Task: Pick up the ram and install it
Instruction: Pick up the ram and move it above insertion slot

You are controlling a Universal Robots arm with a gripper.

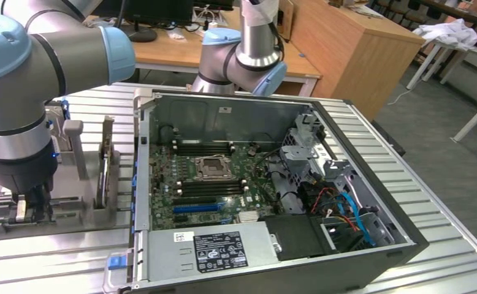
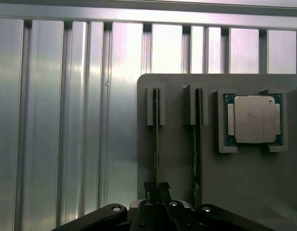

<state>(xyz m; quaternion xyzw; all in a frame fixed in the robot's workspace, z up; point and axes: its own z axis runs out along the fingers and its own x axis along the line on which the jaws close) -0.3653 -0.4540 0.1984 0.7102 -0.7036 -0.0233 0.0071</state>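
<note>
1. Step: pick-up, at the grasp; gripper pinches the ram by its edge.
2. Ram stands on edge in the holder, outside the case; second stick just beside; CPU beyond.
3. Next move, I judge, calls for a straight, untilted lift out of its slot; the second stick is close.

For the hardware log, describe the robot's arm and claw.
The silver-grey tubular metal arm has rounded joints with light blue caps and a black end section. The black claw has matt, angular links studded with small silver screw heads.
</note>
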